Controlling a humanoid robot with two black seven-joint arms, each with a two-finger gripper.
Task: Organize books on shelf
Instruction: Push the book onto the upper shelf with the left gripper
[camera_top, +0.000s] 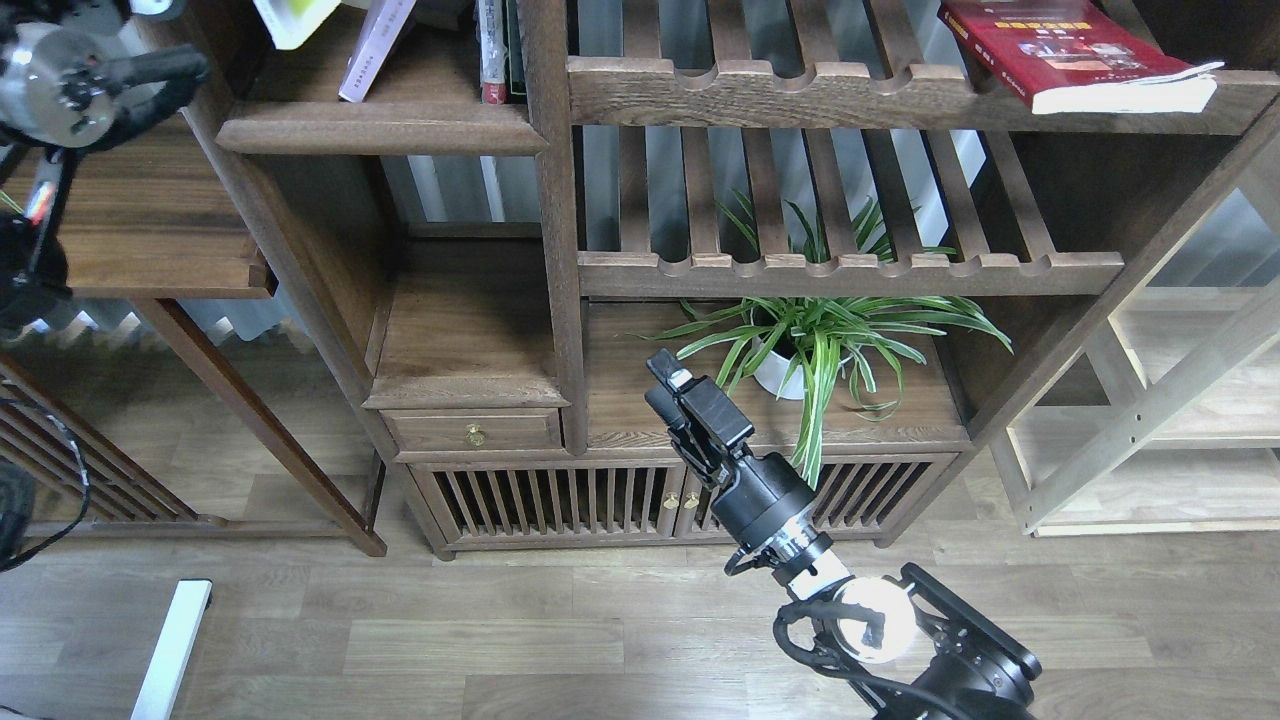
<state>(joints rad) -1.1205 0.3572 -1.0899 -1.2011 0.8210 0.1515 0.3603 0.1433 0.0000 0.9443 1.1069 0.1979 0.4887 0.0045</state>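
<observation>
While the dark red book (1075, 50) lies flat on the upper slatted rack (900, 95) at about one o'clock, well apart from both arms, the lilac book (377, 45) leans tilted on the shelf (380, 125) at eleven o'clock, with a yellow-green book (295, 20) just beside it at the top edge and partly cut off. The left gripper (190, 70) is seen near ten o'clock, close to that shelf's left end; whether its fingers are parted cannot be told, but it holds the yellow-green book. The right gripper (672, 392) is raised near the centre with its fingers close together and empty, just beside the leaves of the potted plant (815, 345).

Several risks are judged likely. The leaning lilac book could be toppled or pushed off the shelf's moulded edge if it is nudged by the left arm. The plant could be snagged if the right arm is lifted straight toward the red book. The red book's overhanging pages could be creased by a pinch at the corner.
</observation>
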